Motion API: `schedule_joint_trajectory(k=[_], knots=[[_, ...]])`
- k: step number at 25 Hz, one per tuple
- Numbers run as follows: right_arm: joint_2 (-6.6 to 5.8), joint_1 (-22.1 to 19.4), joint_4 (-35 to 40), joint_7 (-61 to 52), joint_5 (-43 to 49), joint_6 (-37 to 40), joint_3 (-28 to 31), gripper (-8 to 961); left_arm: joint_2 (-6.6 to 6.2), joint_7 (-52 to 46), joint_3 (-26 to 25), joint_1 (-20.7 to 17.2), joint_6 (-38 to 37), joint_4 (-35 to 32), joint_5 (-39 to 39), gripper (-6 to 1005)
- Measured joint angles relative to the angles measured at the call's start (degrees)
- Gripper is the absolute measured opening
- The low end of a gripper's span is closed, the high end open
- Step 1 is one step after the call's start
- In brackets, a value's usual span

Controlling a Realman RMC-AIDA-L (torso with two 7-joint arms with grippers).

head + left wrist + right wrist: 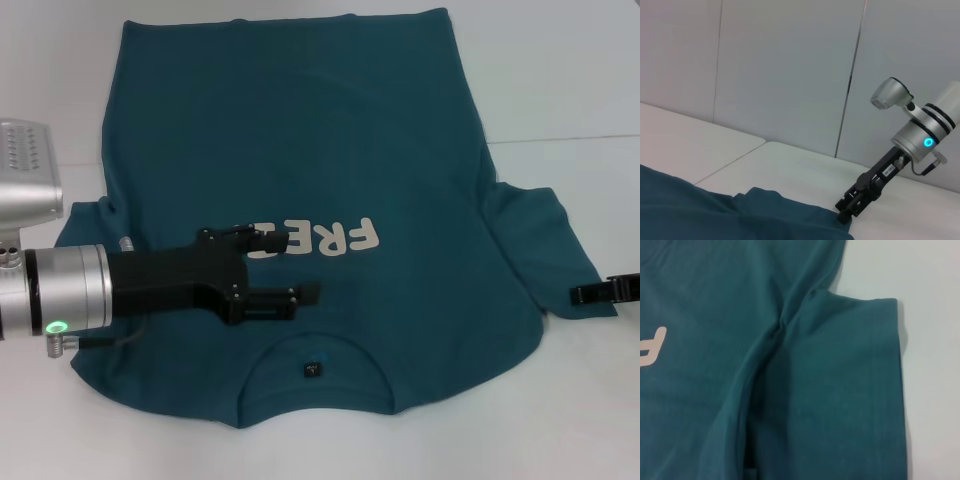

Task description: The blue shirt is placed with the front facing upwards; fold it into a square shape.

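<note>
While the blue shirt lies spread front-up on the white table, collar nearest the robot and hem at the far edge, the left hand hovers over its chest beside the cream print, fingers parted and holding nothing. At the sleeve's edge the right hand touches the cloth; whether it grips cannot be told.

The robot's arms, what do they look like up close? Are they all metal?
Not all. The left arm is a silver cylinder with a black band and a small green light; its left gripper is matte black with two slim fingers and a thin cable near it. The right gripper is black too, on a silver wrist with a glowing blue ring and grey cable.
</note>
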State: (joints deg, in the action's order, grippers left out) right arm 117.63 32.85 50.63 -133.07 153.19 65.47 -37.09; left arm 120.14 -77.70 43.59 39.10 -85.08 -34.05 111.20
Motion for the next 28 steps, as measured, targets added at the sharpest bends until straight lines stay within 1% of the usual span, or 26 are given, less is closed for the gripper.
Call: schedule_joint_trajectory(k=[4,12,14,16,19,25,28], knots=[[-0.13,0.39,-1.34,0.52,-0.02,-0.81,0.0,737,0.0,0.0,0.0,0.06,0.0,-0.09,0.03,860],[0.16,1.1,-1.68,0.73,0.09,-1.11,-0.02,722,0.0,0.0,0.0,0.19,0.0,-0.06,0.1,860],[0.1,1.36,-2.24,0.61,0.12,-1.15,-0.02,719,-0.04,0.0,0.0,0.19,0.0,-0.1,0.05,860],[-0.22,1.71,-3.27,0.51,0.14,-1.6,0.0,715,-0.07,0.0,0.0,0.18,0.0,-0.17,0.03,860],[-0.47,1.93,-4.08,0.41,0.12,-2.03,0.01,574,-0.08,0.0,0.0,0.15,0.0,-0.2,0.01,860],[-0.5,1.93,-4.21,0.33,0.11,-2.14,0.01,578,-0.09,0.0,0.0,0.12,0.0,-0.23,-0.02,860],[-0.5,1.92,-4.24,0.31,0.17,-2.19,0.01,558,-0.08,0.0,0.0,0.1,0.0,-0.23,-0.02,860]])
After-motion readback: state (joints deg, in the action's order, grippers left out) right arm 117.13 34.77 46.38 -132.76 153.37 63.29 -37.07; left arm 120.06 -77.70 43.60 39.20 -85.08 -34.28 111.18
